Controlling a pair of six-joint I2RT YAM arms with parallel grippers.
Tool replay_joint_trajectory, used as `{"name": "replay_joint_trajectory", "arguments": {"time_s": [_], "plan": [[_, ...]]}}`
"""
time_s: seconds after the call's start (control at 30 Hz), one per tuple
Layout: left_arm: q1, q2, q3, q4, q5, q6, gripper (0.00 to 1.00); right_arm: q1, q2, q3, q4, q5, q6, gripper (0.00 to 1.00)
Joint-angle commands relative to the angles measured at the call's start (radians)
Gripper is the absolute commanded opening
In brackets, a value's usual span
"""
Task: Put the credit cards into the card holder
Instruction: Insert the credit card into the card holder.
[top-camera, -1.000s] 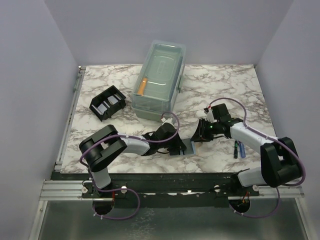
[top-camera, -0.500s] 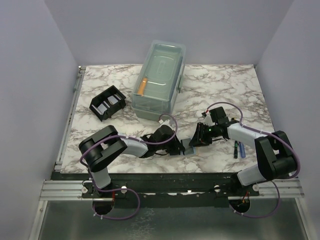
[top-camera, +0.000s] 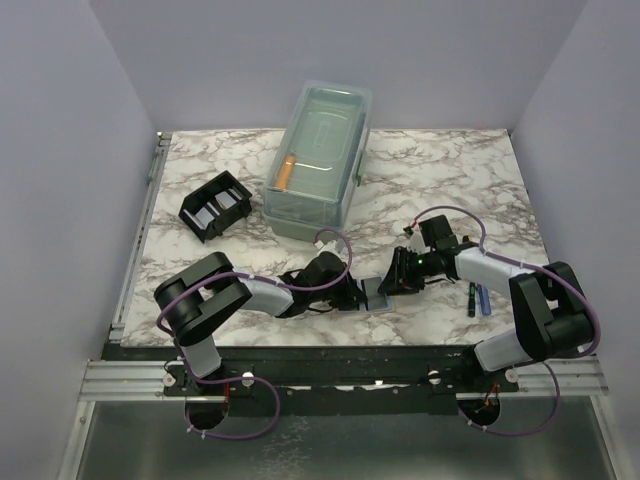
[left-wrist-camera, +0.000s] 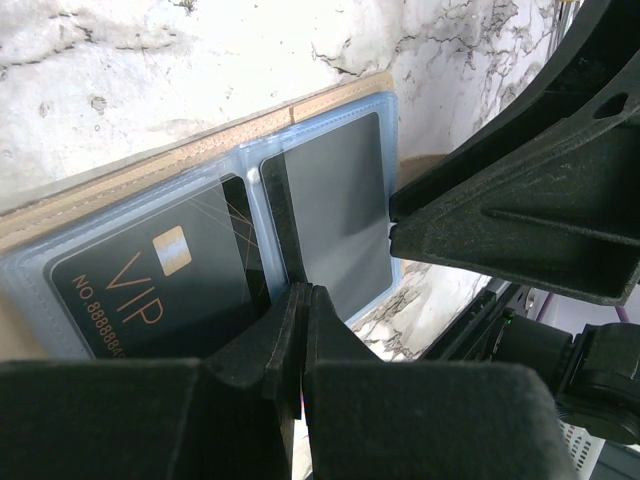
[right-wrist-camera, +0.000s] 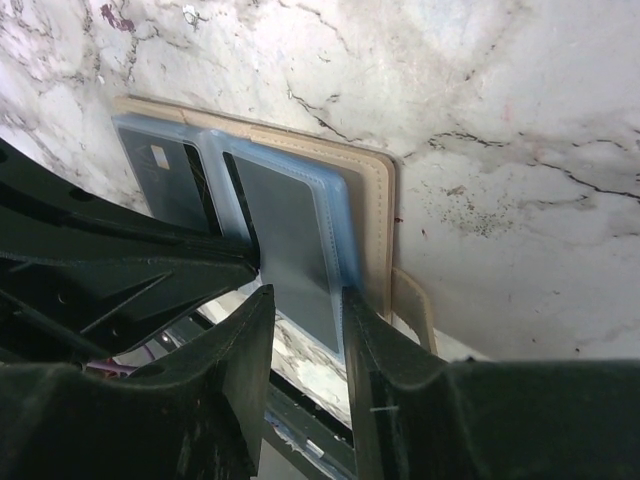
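— Right gripper has crept in to the tan pad, fingers parted astride the grey card in its sleeve. Left gripper?
— Clenched tight at the sleeve edge; card holder sits between the two grippers.

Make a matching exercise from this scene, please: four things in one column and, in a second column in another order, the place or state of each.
Things:
1. black rack
2. orange object
3. VIP card
4. left gripper

Place or state:
A. shut
B. inside the clear lidded box
C. on the marble table, far left
D. under a clear sleeve of the tan wallet

Pairs: 1-C, 2-B, 3-D, 4-A.
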Motion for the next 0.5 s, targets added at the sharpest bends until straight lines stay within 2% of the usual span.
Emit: {"name": "replay_joint_trajectory", "arguments": {"time_s": [0.0, 0.47], "plan": [[0.002, 0.011, -0.028, -0.082, -0.037, 0.012, 0.03, 0.005, 0.002, -0.028, 0.021, -0.039, -0.012, 0.37], [0.002, 0.009, -0.017, -0.079, -0.024, 0.02, 0.03, 0.005, -0.057, -0.063, 0.104, -0.205, 0.036, 0.3]]}}
